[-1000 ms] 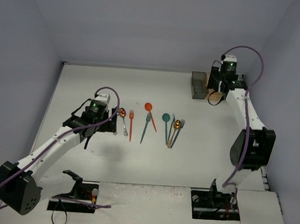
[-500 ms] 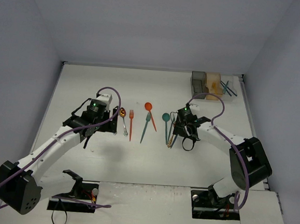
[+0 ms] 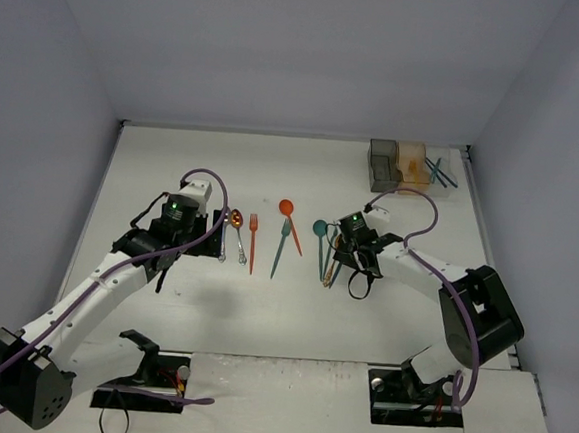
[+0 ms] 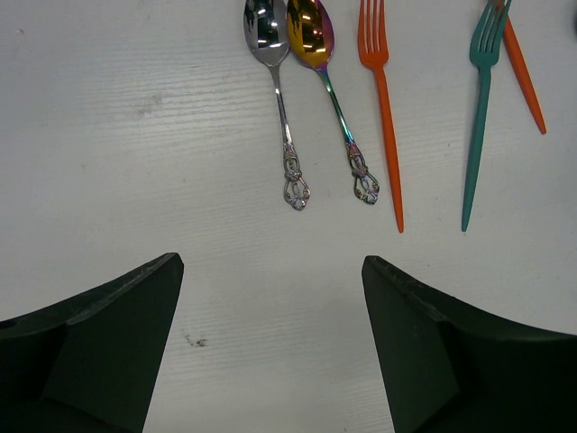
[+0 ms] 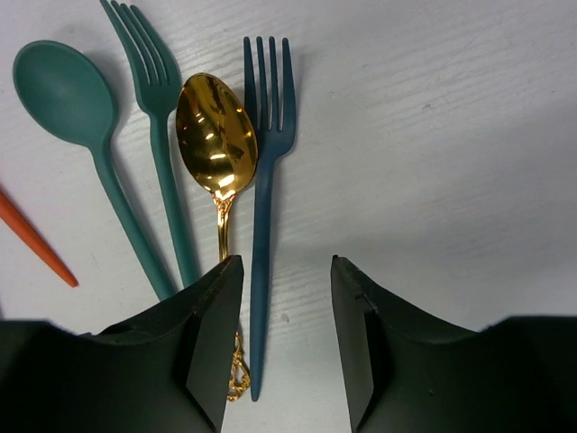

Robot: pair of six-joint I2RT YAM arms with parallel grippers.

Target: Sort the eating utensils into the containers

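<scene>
My left gripper [image 3: 206, 238] is open and empty just left of a silver spoon [image 4: 275, 81] and a rainbow-gold spoon [image 4: 329, 81]. An orange fork [image 4: 383, 99] and a teal fork [image 4: 478, 117] lie to their right. My right gripper [image 5: 287, 271] is open, low over the table, its jaws either side of the handle of a blue-grey fork [image 5: 266, 162]. The handle lies close to the left finger [image 5: 212, 334]. A gold spoon [image 5: 215, 135], a second teal fork [image 5: 162, 144] and a teal spoon [image 5: 68, 90] lie beside it. The dark grey bin [image 3: 384, 164], orange-tan bin [image 3: 412, 164] and clear bin [image 3: 440, 173] stand at the back right.
An orange spoon [image 3: 286, 208] lies mid-table, its handle crossing the teal fork [image 3: 279, 251]. Blue chopsticks stick out of the clear bin. White walls close in the table at the back and on both sides. Purple cables loop over both arms.
</scene>
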